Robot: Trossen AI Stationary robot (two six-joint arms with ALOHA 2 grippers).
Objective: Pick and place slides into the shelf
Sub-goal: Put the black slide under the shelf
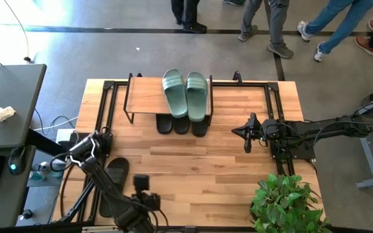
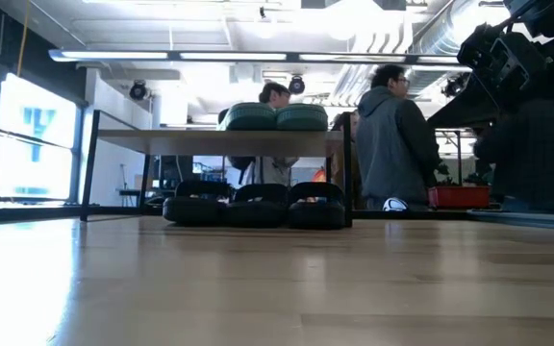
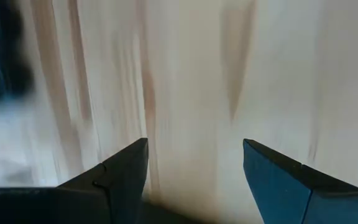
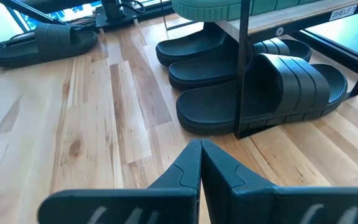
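Green plant point(image 1: 283, 199) beside right arm

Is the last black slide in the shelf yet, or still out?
Out. The black slide lies on the table by the left arm, apart from the shelf.

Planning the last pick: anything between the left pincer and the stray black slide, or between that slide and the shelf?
Nothing visible. The last black slide lies beside the left arm, near the open left pincer. Bare tabletop runs from it to the shelf, where three black slides sit underneath.
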